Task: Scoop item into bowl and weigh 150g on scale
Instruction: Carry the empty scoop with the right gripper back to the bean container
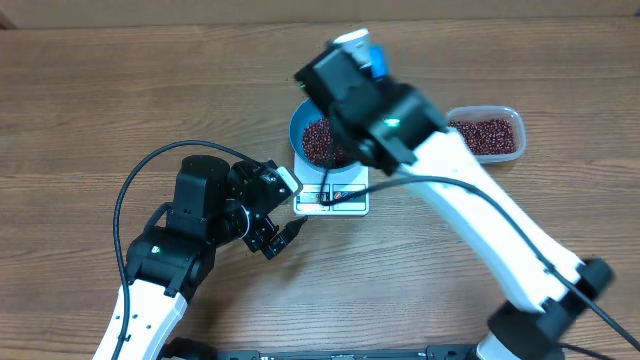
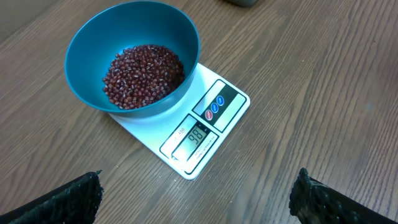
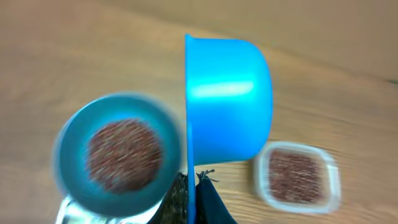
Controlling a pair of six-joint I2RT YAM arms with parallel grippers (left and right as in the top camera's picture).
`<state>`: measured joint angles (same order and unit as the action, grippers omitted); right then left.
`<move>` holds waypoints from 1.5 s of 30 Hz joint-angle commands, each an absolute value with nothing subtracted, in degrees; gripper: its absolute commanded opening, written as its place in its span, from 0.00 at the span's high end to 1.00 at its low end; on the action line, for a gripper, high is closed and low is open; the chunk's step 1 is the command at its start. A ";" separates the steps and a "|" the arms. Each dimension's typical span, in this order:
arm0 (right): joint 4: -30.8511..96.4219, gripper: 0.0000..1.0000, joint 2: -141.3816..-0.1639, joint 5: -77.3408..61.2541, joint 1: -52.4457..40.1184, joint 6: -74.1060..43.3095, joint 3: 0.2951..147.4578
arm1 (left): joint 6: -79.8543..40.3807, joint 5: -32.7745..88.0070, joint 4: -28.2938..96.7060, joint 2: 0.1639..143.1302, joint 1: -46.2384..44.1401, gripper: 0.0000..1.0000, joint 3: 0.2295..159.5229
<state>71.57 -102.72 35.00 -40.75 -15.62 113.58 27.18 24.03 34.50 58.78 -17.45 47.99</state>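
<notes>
Right gripper (image 3: 193, 198) tight on scoop (image 3: 227, 99) (sideways)

Beans (image 2: 143, 76) are red-brown, bowl (image 2: 87, 43) and scoop (image 3: 227, 99) blue, scale (image 2: 146, 134) white, table (image 2: 311, 93) brown wood-grain.

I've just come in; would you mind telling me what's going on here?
The right claw is shut on a blue scoop, tipped on its side near the blue bowl. The bowl sits on the white scale and holds red-brown beans; the display seems to read 98. More beans are in a clear tub. The left claw is open beside the scale, holding nothing.
</notes>
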 commanded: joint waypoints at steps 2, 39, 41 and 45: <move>74.98 0.96 -100.38 44.12 -33.06 -21.91 115.26 | 27.00 25.06 34.48 58.87 -16.91 0.00 47.70; 77.91 0.96 -112.22 27.49 -5.19 -22.02 104.18 | 27.00 25.06 34.48 58.87 -16.91 0.00 47.70; 77.65 0.96 -112.27 26.46 -5.19 -22.02 103.74 | 27.00 25.06 34.48 58.87 -16.91 0.00 47.70; 76.55 0.96 -112.27 25.32 -5.17 -22.02 102.04 | 27.00 25.06 34.48 58.87 -16.91 0.00 47.70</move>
<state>77.25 -112.44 26.68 -4.95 -22.24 103.63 27.18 24.03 34.54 58.78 -17.45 47.99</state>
